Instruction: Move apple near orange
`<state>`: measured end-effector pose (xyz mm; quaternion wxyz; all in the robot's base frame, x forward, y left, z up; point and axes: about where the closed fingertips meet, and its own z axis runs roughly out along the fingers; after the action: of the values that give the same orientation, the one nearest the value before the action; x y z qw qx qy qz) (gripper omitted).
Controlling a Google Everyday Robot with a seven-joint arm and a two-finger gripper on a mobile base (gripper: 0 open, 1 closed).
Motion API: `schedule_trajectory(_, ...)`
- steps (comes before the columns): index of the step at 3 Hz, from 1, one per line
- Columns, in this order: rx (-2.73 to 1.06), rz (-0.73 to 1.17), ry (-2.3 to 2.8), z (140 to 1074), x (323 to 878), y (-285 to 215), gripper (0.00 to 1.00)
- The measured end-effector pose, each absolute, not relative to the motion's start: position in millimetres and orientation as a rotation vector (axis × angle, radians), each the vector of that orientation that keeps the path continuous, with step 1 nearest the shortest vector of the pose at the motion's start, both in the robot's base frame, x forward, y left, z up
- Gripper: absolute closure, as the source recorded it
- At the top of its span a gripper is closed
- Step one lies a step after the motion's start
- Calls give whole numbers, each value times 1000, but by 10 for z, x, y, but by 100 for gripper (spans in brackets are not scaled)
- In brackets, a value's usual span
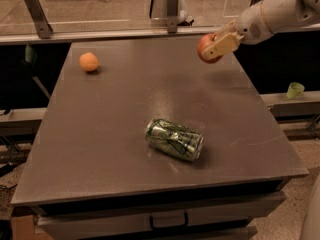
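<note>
The red apple [204,48] is held in my gripper [214,48] above the far right part of the grey table [120,109]. The gripper's cream fingers [223,43] are closed around the apple, and its right side is hidden behind them. The white arm [272,11] reaches in from the upper right. The small plain orange [89,62] rests on the table at the far left, well apart from the apple.
A crushed green can [174,139] lies on its side in the table's middle, toward the front. A metal rail with posts [172,6] runs behind the table. A small green cup [295,90] sits on a ledge to the right.
</note>
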<state>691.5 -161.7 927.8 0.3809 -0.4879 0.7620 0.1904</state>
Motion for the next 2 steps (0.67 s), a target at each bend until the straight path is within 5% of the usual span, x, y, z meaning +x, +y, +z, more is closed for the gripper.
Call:
schedule_trajectory(1,-1247,491,1937,9295,6926,-1593,100)
schedule_trajectory(2,-1247,491,1937,9294,6927,-1592,100)
